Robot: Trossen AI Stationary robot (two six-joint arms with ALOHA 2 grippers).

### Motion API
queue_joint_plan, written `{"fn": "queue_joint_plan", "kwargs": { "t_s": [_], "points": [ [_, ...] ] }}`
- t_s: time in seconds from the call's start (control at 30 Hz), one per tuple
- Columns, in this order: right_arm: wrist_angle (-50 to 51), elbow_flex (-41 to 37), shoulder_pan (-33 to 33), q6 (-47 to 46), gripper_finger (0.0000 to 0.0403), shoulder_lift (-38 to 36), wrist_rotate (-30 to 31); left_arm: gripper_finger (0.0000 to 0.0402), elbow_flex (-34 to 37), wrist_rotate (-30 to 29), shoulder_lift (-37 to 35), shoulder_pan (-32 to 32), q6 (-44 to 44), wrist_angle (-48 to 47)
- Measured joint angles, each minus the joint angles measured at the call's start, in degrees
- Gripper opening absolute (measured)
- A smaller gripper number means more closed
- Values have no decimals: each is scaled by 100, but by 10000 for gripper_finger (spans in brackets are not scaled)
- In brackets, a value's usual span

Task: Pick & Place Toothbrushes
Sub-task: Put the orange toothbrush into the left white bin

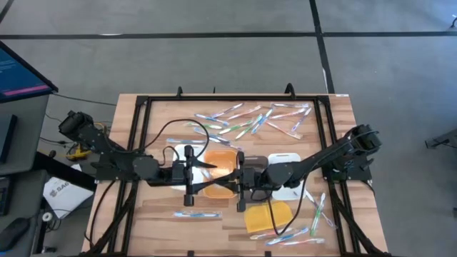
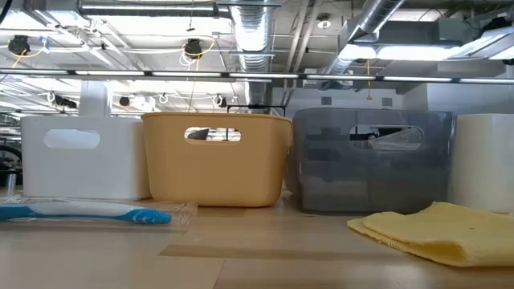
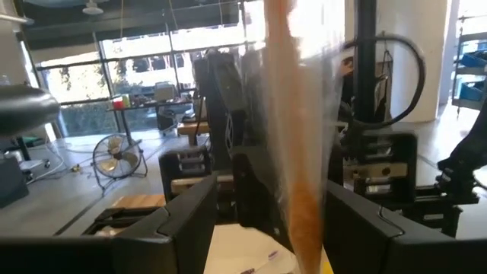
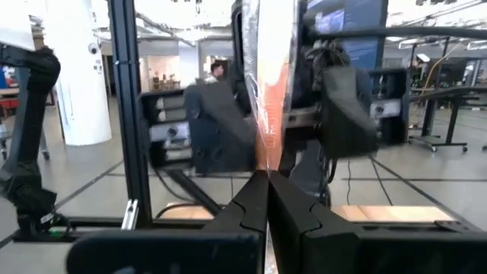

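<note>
**Two arms meet over the bins, an orange toothbrush between them**

Seen from above, both dark arms reach to the centre of the wooden tabletop. The left gripper comes in from the left of the frame and the right gripper from the right; the two face each other over the orange bin. Between them hangs an orange toothbrush in a clear wrapper. The right jaws are pressed tight together on its lower end. The left jaws stand partly apart on either side of it; whether they touch it cannot be told.

A loose scatter of toothbrushes lies along the upper middle of the frame. More toothbrushes lie at lower right, beside the yellow cloth, and a blue toothbrush lies alone at lower centre. A grey bin sits just right of the orange bin.

From tabletop height, four bins stand in a row: white at left, then orange, then grey, and white at right. The blue toothbrush lies in its wrapper at lower left of that frame, the yellow cloth at lower right.
</note>
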State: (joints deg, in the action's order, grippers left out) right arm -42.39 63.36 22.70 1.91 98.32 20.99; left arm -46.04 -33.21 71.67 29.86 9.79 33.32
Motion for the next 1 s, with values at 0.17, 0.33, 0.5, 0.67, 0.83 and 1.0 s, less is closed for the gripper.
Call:
{"fn": "queue_joint_plan", "kwargs": {
  "t_s": [0.17,0.33,0.5,0.67,0.83,1.0],
  "points": [
    [47,-1,0,-2,0,0,-2,205,-1,-43,-6,27,25,13],
    [46,-1,0,-2,0,0,0,204,-2,-85,-6,28,25,23],
    [65,-1,0,-2,0,0,0,186,-2,-191,-69,162,73,40],
    [82,-1,0,-2,0,0,0,142,-2,-196,-107,197,86,16],
    [123,-1,0,0,0,0,2,90,-2,-194,-108,195,87,7],
    [126,-1,-11,-30,6,0,26,35,-2,-174,-106,202,83,-15]
  ]
}}
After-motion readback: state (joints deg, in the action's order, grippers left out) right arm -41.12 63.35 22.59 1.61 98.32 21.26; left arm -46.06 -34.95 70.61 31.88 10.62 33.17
